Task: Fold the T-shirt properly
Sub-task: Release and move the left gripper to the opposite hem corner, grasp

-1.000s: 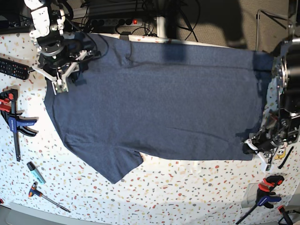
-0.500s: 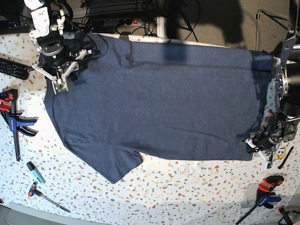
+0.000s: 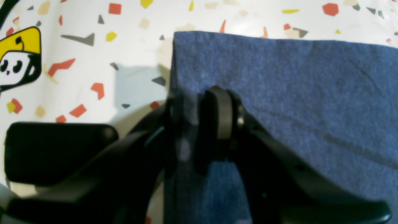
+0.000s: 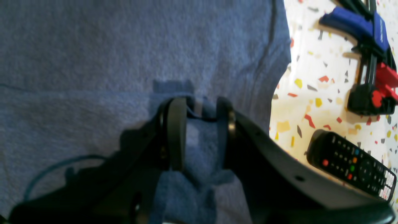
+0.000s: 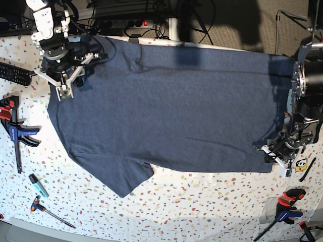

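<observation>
The T-shirt (image 5: 166, 111) lies spread flat on the speckled table, dark navy, plain side up, with one sleeve pointing toward the front left. My left gripper (image 5: 275, 154) is at its front right hem corner. In the left wrist view the fabric's edge (image 3: 295, 93) runs up between the two black fingers of this gripper (image 3: 199, 124), which are still part open around it. My right gripper (image 5: 65, 85) is at the back left, near the shoulder. In the right wrist view the jaws of the right gripper (image 4: 200, 124) are part open and empty above the cloth.
A black remote (image 5: 14, 74) and a blue-and-red clamp (image 5: 15, 131) lie left of the shirt. A marker (image 5: 38, 185) and a screwdriver (image 5: 50, 212) sit at the front left. Another clamp (image 5: 287, 201) and a yellow sticker (image 5: 301, 164) are at the front right.
My left gripper has narrowed onto the shirt's hem corner and shifted slightly toward the back. The right gripper has stayed put above the shirt, holding nothing.
</observation>
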Action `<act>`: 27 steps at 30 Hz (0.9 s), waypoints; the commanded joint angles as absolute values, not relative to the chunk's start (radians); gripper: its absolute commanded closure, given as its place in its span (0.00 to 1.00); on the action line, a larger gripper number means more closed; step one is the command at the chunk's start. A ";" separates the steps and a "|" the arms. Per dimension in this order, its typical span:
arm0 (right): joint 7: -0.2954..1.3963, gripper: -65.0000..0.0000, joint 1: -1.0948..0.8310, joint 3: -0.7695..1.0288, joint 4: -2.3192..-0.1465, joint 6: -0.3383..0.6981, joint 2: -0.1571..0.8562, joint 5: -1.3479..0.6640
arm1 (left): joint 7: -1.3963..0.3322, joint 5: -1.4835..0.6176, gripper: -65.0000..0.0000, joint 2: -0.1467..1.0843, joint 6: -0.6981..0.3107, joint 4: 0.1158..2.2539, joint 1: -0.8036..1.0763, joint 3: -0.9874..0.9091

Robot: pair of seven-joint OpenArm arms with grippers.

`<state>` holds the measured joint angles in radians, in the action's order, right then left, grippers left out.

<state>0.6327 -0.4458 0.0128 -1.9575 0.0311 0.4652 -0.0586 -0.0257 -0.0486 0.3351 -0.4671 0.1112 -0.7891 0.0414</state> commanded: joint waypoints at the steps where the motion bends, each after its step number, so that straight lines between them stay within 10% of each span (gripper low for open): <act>1: 0.614 0.74 -0.441 0.020 -1.974 0.031 0.476 -0.052 | -0.021 -0.044 0.76 0.346 -0.455 0.118 -0.809 0.042; 13: 0.617 0.74 -0.441 0.020 -1.974 0.031 0.476 -0.053 | 0.084 -0.041 0.67 0.356 -0.292 0.118 -0.815 0.042; 21: 0.620 0.74 -0.441 0.020 -1.974 0.031 0.476 -0.053 | 0.068 -0.041 0.68 0.348 -0.359 0.118 -0.795 0.042; 27: 0.622 0.74 -0.441 0.020 -1.974 0.031 0.476 -0.053 | 0.041 -0.041 0.88 0.335 -0.446 0.118 -0.784 0.042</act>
